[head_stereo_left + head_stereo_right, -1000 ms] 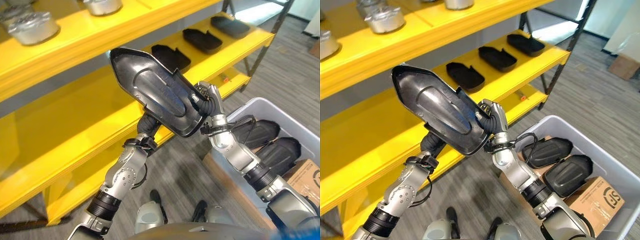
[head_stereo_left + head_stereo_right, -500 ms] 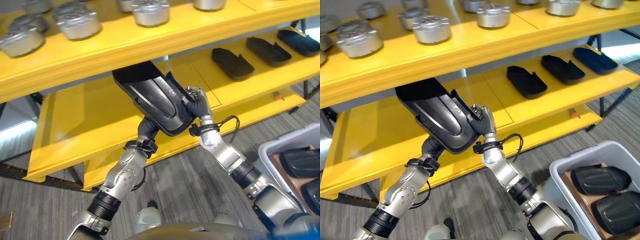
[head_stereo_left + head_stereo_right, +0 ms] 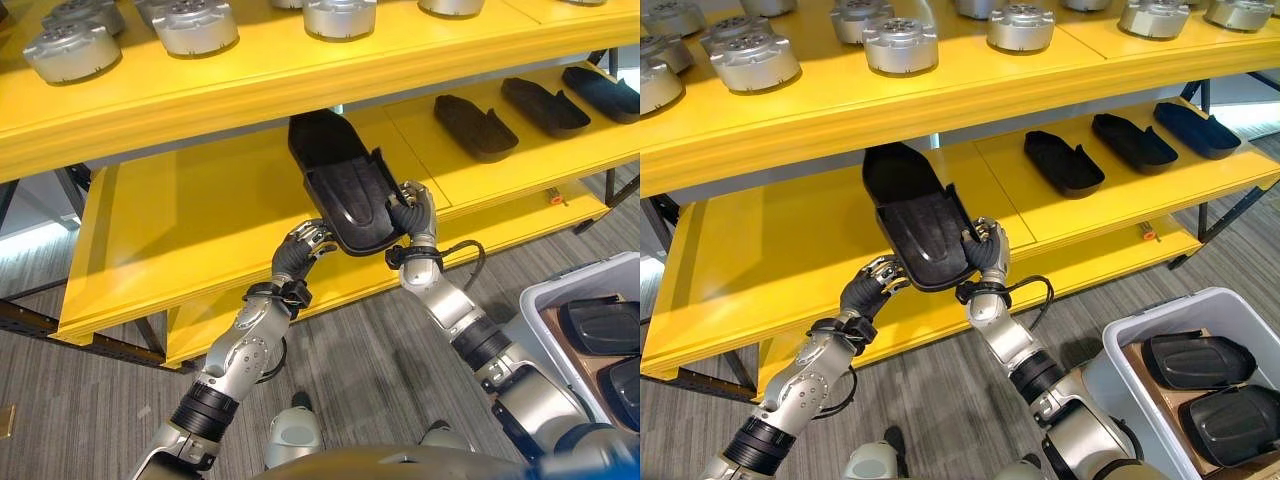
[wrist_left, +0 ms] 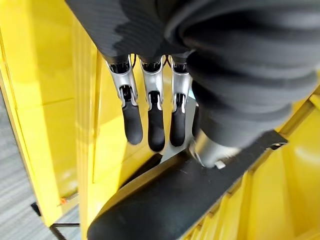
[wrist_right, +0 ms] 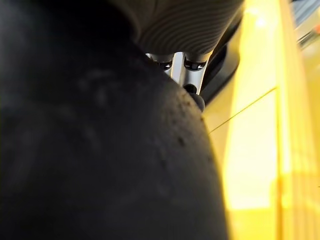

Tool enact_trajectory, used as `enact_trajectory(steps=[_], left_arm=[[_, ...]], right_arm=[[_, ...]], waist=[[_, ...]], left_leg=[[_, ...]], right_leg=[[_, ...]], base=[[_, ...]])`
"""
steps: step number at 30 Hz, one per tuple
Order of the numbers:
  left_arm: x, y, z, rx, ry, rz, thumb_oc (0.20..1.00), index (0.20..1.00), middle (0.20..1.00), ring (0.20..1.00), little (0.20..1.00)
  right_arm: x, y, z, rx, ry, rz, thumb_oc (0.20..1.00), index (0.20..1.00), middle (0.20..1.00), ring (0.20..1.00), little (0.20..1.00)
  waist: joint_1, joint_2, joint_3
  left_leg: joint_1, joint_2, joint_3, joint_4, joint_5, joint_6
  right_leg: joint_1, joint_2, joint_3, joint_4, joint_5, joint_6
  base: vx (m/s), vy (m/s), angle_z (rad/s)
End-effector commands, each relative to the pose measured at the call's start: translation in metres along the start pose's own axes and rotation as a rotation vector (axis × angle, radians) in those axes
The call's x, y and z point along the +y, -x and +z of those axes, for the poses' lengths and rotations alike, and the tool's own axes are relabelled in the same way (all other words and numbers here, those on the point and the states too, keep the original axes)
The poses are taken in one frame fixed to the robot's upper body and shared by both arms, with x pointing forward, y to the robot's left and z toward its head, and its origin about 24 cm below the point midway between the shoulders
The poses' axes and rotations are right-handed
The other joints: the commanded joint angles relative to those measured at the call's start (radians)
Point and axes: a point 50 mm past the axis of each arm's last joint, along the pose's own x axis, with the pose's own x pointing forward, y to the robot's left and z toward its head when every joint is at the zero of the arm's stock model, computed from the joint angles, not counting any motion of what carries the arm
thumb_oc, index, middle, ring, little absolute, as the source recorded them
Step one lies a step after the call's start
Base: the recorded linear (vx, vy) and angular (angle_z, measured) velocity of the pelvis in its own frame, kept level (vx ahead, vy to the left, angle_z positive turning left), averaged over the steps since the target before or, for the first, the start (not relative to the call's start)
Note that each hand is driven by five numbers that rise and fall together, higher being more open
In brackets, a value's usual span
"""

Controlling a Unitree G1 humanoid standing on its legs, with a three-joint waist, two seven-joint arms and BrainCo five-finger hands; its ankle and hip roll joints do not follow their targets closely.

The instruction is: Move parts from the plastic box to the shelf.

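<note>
Black part point(image 3: 345, 185): long matte shell, textured, raised rim; right hand point(image 3: 412, 212) grasping rim, left hand point(image 3: 305, 243) released beneath.

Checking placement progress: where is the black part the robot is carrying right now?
The black part is held above the middle yellow shelf, left of three matching black parts, with the right hand gripping its near end and the left hand beside it.

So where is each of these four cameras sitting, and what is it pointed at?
Left eye view: on the head, looking down at the yellow shelf, both arms, the black part and grey box.
Right eye view: beside it, same scene; left hand, right hand.
Left wrist view: on the left wrist, along straight fingers above the part.
Right wrist view: on the right wrist, pressed against the part.
All four share the part and shelf.
</note>
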Motion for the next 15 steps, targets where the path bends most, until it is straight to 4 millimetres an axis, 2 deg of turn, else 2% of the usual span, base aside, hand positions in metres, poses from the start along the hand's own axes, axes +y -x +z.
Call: enact_trajectory(steps=[1,3,4,8,10,11,15], left_arm=[[-0.029,-0.004,0.024,-0.100,-0.054,-0.134,1.000,1.000,1.000,1.000,1.000],[-0.029,-0.004,0.024,-0.103,-0.064,-0.136,1.000,1.000,1.000,1.000,1.000],[-0.030,-0.004,0.027,-0.128,-0.066,-0.135,1.000,1.000,1.000,1.000,1.000],[-0.034,-0.003,0.032,-0.154,-0.060,-0.172,1.000,1.000,1.000,1.000,1.000],[-0.036,-0.002,0.033,-0.155,-0.067,-0.192,1.000,1.000,1.000,1.000,1.000],[-0.037,0.003,0.035,-0.157,-0.060,-0.239,1.000,1.000,1.000,1.000,1.000],[-0.037,0.006,0.036,-0.150,-0.056,-0.267,1.000,1.000,1.000,1.000,1.000]], right_arm=[[-0.020,-0.018,0.033,-0.101,-0.147,-0.139,0.200,0.200,0.200,0.200,0.200],[-0.025,-0.021,0.033,-0.098,-0.158,-0.151,0.200,0.200,0.200,0.200,0.200],[-0.030,-0.026,0.036,-0.114,-0.148,-0.158,0.200,0.200,0.200,0.200,0.200],[-0.043,-0.040,0.050,-0.177,-0.111,-0.186,0.200,0.200,0.200,0.200,0.200],[-0.048,-0.044,0.054,-0.197,-0.103,-0.200,0.200,0.200,0.200,0.200,0.200],[-0.063,-0.056,0.066,-0.265,-0.058,-0.235,0.200,0.200,0.200,0.200,0.200],[-0.077,-0.066,0.082,-0.334,-0.019,-0.273,0.200,0.200,0.200,0.200,0.200]], waist=[[-0.011,0.017,0.011],[-0.015,0.016,0.014],[-0.014,0.017,0.020],[-0.009,0.026,0.043],[-0.006,0.030,0.049],[0.003,0.040,0.063],[0.012,0.053,0.082]], left_leg=[[0.077,-0.058,-0.033,-0.103,-0.037,0.074],[0.067,-0.036,-0.013,-0.091,-0.031,0.058],[0.048,-0.014,-0.004,-0.077,-0.018,0.035],[0.006,0.027,-0.006,-0.047,0.004,-0.006],[-0.002,0.035,-0.011,-0.042,0.008,-0.012],[-0.017,0.053,-0.019,-0.032,0.011,-0.022],[-0.029,0.063,-0.029,-0.029,0.016,-0.032]], right_leg=[[-0.082,0.055,0.147,-0.019,-0.008,0.031],[-0.056,0.075,0.143,-0.048,-0.025,0.040],[-0.039,0.090,0.135,-0.069,-0.031,0.033],[-0.032,0.111,0.125,-0.064,-0.063,0.010],[-0.032,0.114,0.117,-0.059,-0.072,0.001],[-0.037,0.118,0.095,-0.042,-0.091,-0.017],[-0.057,0.118,0.078,-0.018,-0.104,-0.030]], base=[[0.05,-0.248,0.27],[0.05,-0.300,0.40],[0.04,-0.256,0.54],[0.01,-0.155,0.08],[0.01,-0.083,-0.02],[0.01,-0.083,0.03],[0.00,-0.039,0.07]])
